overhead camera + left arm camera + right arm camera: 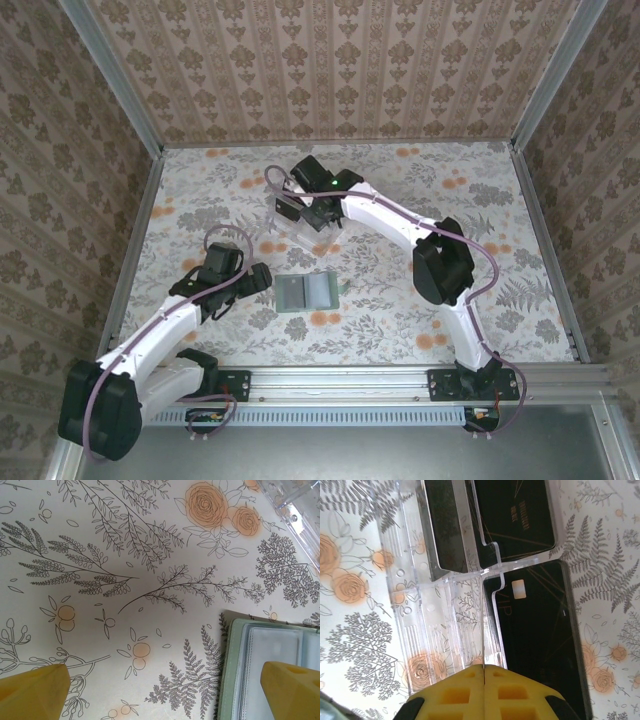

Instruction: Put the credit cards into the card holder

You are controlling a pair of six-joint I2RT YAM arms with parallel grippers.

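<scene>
Here the card holder [305,292] lies open and flat near the middle of the flowered desk [450,200], in front of the clear plastic rack [287,234]. The left hand [258,278] is low, just beside the holder's left edge. In the left wrist view its yellow fingers [32,690] stand far apart, so this hand [162,692] is open and holds nothing. The holder [265,655] reaches in under the right finger and shows clear pockets inside.

The right hand [320,222] is over the rack. In its wrist view the hand [484,672] has its fingers pressed together on a thin held card [482,630], seen edge-on as a straight line running up from between them. Below it, black cards [540,645] sit in the slots of the rack [435,630], one near and two farther.
</scene>
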